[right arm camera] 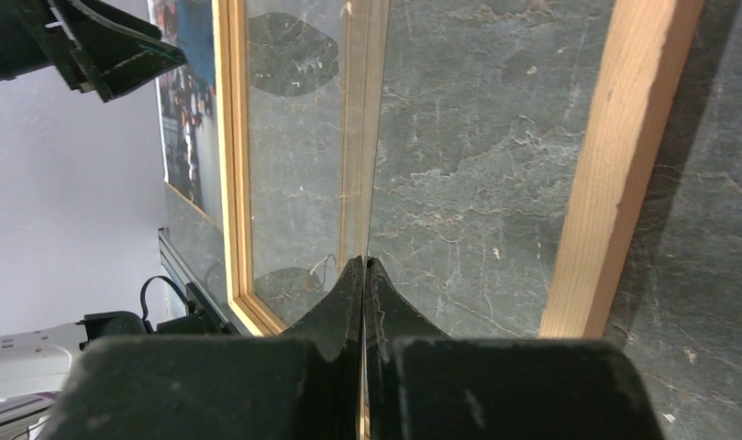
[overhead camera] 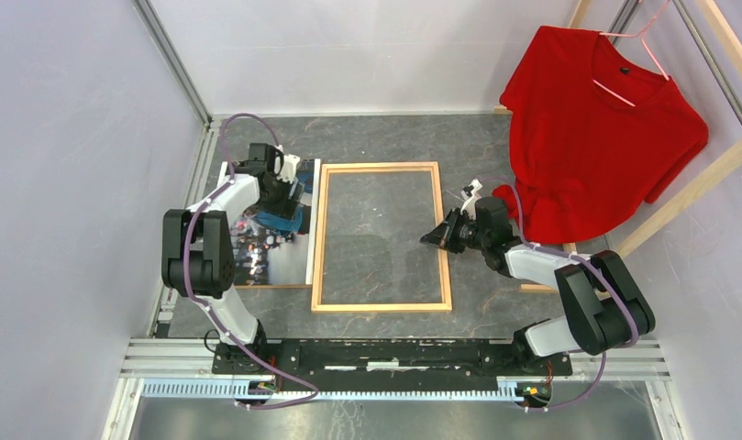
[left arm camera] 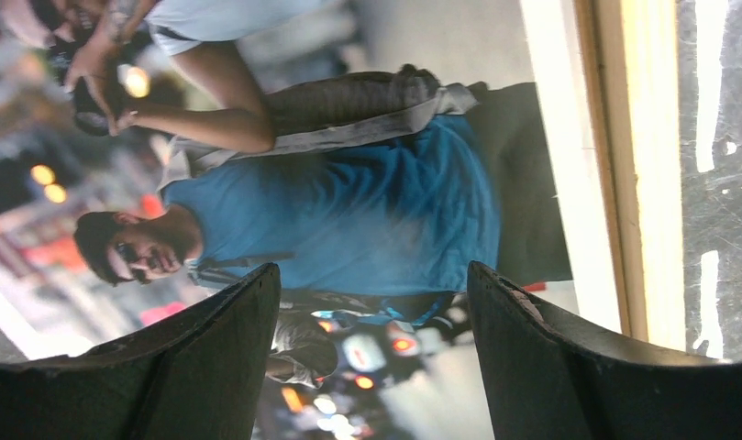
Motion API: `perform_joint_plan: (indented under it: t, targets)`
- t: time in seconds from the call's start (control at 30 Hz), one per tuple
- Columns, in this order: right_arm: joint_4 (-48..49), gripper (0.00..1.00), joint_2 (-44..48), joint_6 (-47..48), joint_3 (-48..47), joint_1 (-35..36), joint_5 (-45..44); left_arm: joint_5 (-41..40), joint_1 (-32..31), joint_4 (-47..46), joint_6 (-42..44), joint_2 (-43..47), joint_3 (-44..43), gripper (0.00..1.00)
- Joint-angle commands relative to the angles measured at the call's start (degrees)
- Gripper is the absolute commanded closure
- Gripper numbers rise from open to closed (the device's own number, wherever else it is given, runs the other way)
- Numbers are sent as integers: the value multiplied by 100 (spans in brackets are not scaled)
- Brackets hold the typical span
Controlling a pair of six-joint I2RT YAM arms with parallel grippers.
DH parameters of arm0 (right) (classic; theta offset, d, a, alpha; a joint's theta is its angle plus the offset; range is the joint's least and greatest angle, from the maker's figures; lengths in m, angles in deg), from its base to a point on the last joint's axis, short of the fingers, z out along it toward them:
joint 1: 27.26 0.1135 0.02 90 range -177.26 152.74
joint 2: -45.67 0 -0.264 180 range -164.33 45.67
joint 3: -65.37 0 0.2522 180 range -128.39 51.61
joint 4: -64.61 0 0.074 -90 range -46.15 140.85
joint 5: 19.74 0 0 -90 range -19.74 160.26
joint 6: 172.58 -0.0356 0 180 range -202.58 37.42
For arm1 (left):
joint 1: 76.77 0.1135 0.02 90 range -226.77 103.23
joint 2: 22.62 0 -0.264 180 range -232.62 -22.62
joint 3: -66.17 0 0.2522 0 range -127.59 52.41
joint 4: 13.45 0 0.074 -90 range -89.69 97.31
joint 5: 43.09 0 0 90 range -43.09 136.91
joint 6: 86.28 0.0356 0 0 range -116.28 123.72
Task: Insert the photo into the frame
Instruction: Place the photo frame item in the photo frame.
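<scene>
The photo (overhead camera: 277,255) lies beside the frame (overhead camera: 382,168); left gripper (left arm camera: 371,275) wide above it; right gripper (right arm camera: 364,262) closed.

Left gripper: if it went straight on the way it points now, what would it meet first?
The photo: the open left gripper points squarely at it, near the frame. How much gap remains is unclear.

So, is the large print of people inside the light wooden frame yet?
Out: the print lies left of the frame, whose opening shows bare tabletop.
</scene>
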Motion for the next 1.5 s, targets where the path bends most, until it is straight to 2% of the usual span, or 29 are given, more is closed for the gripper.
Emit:
perform_joint_plan:
  t: [0.0,0.57,0.97,1.37,1.47]
  targets:
    - [761,99,300,-39,8,9,109,-41,-254,-270,-87,-153,127,20]
    - [1933,99,423,-330,355,21,338,-267,-612,-560,-130,-627,237,20]
    - [2175,99,149,-524,385,24,324,-305,-827,-577,-94,-626,281,20]
    - [2097,99,112,-307,325,115,152,-305,-916,-581,-48,-608,315,21]
    - [1962,96,56,-225,262,169,134,-305,-934,-581,-30,-582,324,21]
